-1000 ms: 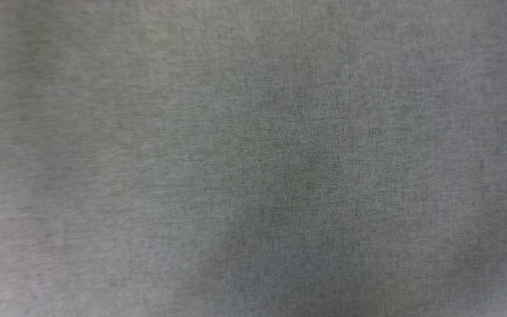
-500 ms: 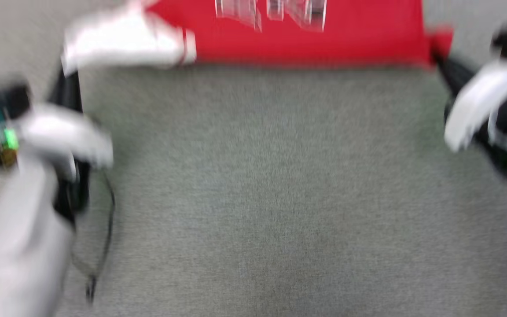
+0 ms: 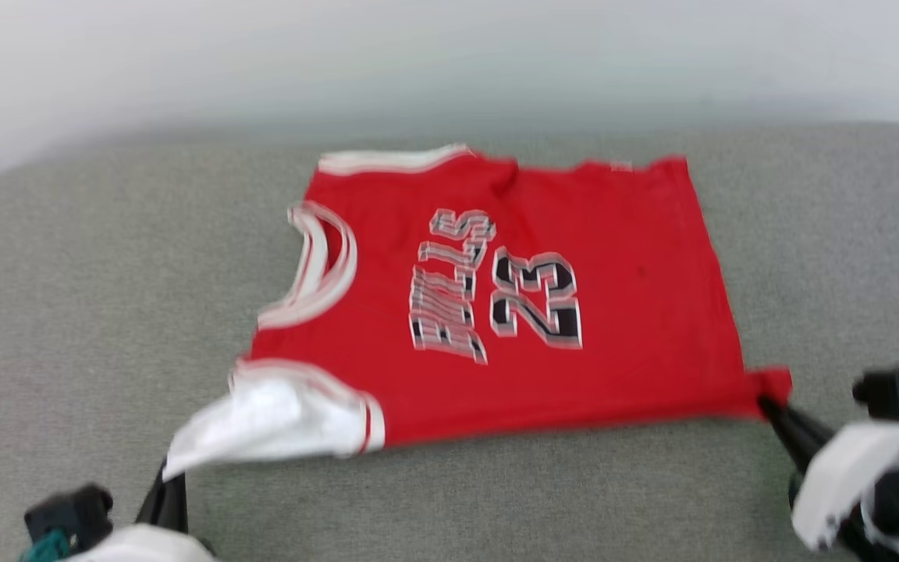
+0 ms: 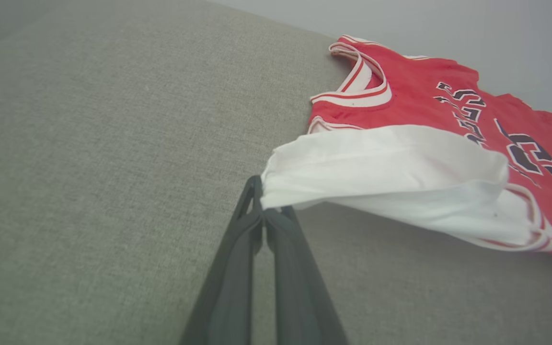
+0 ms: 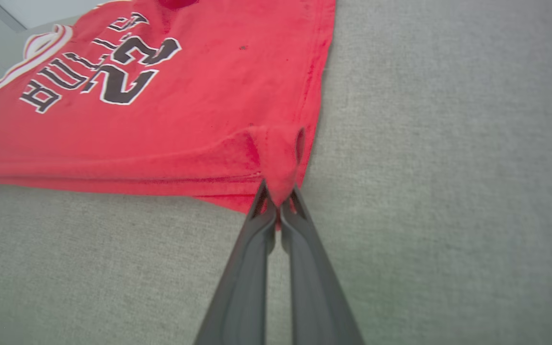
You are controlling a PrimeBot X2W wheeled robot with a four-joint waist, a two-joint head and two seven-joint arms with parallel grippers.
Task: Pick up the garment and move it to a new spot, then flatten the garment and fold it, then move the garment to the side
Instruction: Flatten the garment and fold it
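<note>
A grey upholstered surface [image 3: 106, 328] spreads beneath and beyond both my jaws, its far edge meeting a pale wall [image 3: 449, 55] that the head view shows only as a blur. Ahead of my fingertips lies the red basketball jersey [image 3: 621, 265], spread front side up, collar toward my left jaws and hem toward my right. Its lettering is smeared in the head view, but reads BULLS 23 from my right wrist. The back layer is hidden under the front, and my left wrist view cuts off the hem end at its right edge. The edge strung between my two grips sits slightly off the cloth, with shadow below it. My left gripper [image 4: 262, 212] is pinched shut on the tip of the white sleeve [image 4: 381, 167], which sags beyond it. My right gripper [image 5: 279, 205] is clamped tight on the bunched near hem corner [image 5: 276, 153]. Both my wrists are cut off at the head view's bottom edge
</note>
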